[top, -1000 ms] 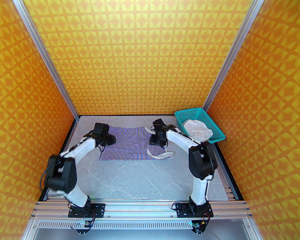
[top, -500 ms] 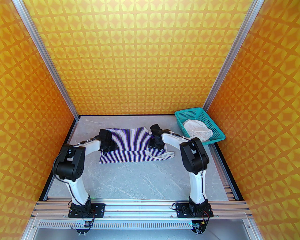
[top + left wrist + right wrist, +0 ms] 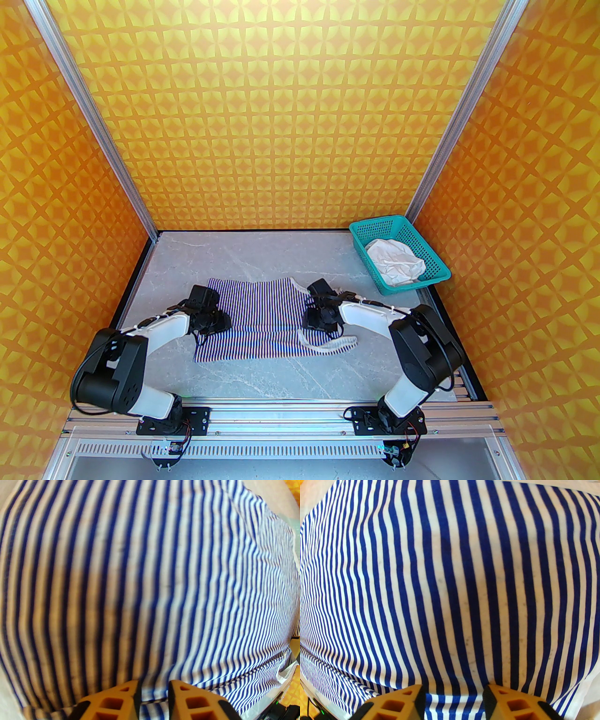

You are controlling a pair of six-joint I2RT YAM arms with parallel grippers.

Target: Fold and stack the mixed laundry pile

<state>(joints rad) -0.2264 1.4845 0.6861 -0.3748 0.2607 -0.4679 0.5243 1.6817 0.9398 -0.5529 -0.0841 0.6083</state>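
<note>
The grey, marble-veined surface (image 3: 262, 375) carries two things directly. A blue-and-white striped garment (image 3: 262, 309) lies spread flat about midway across it, its stripes running from far to near. The garment's whitish trim (image 3: 335, 344) curls off the near right corner onto the bare stone. Well apart from it, in the far right corner, stands a teal perforated basket (image 3: 377, 227), set at an angle to the edges. The near strip and the far left part lie bare.

Striped garment (image 3: 150, 585) blurred, left wrist view (left half worst); its edges cropped in 2 wrist views.
</note>
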